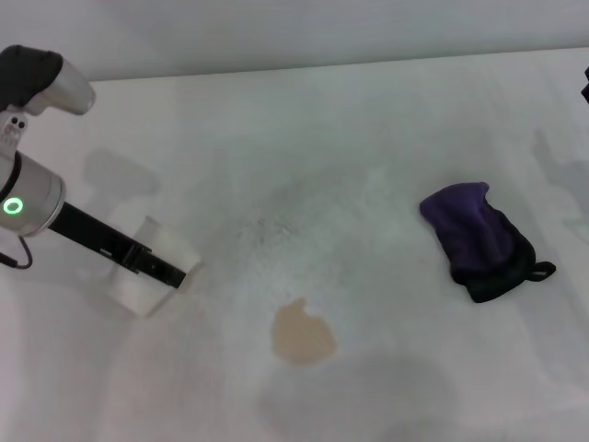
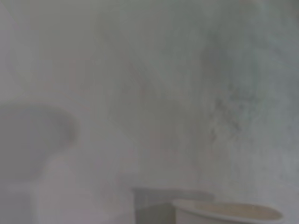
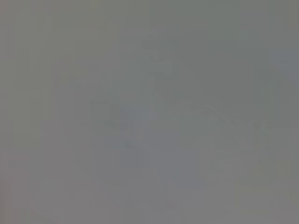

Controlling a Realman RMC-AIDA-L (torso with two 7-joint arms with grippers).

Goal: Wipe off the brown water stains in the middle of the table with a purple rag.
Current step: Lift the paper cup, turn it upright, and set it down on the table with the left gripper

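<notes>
Nothing wiped yet: the pale tan-brown blotch (image 1: 302, 333) sits mid-bench near the front edge, the bunched purple rag (image 1: 480, 238) untouched toward the right edge; the left pincer (image 1: 170, 273) grasps a white cup (image 1: 156, 276).

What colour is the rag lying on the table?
The rag is purple with a black edge and small black loop, best seen in the head view.

Left arm (image 1: 37, 198): silver-white casing, black cap, green ring light, black fingers (image 1: 138, 258), possibly cable.

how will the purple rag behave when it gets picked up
The purple rag lies bunched with soft folds, so it will probably droop rather than hold shape. It looks light. Its small black loop might dangle or snag.
</notes>
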